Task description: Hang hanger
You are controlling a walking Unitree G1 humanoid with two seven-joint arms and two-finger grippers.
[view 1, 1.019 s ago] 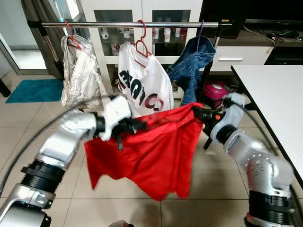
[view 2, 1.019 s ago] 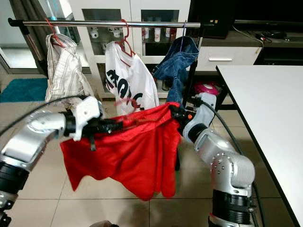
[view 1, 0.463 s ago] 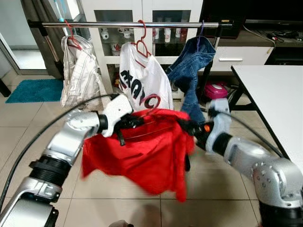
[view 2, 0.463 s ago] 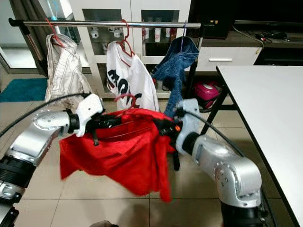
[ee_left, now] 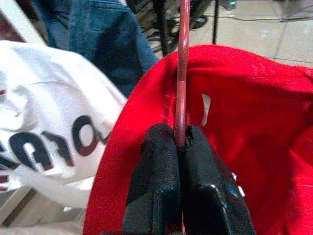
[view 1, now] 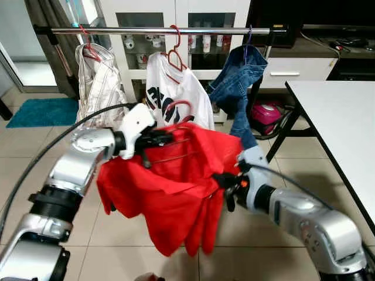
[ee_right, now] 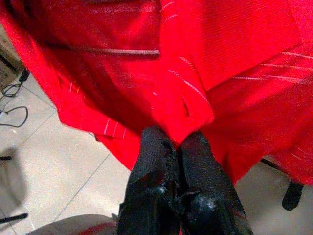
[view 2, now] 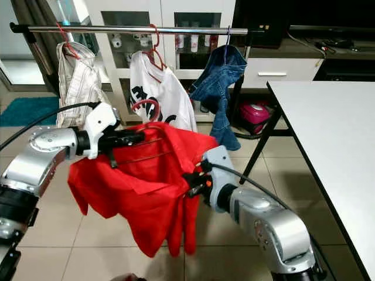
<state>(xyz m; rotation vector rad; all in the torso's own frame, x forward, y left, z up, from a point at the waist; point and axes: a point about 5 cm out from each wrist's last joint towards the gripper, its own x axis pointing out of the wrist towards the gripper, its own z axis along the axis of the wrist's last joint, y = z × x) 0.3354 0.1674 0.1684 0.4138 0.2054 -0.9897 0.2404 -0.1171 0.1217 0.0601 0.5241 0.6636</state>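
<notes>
Left gripper [ee_left: 180,142] clamps the hanger [ee_left: 182,68] wire; right gripper [ee_right: 177,142] pinches the red shirt [view 1: 176,187] hem.

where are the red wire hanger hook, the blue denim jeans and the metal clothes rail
red wire hanger hook [view 2: 146,106], right eye view, top of its curve
blue denim jeans [view 1: 241,75], left eye view, upper folded part
metal clothes rail [view 1: 135,30], left eye view, bare stretch of bar

a beige tiled floor [view 1: 328,175] runs back to a white glass-door cabinet [view 1: 176,12] behind a silver metal clothes rail [view 1: 146,30]. a white rectangular worktop [view 1: 345,111] stands at the right, and a teal rug [view 1: 38,111] lies at the left by dark curtains [view 1: 53,14].
</notes>
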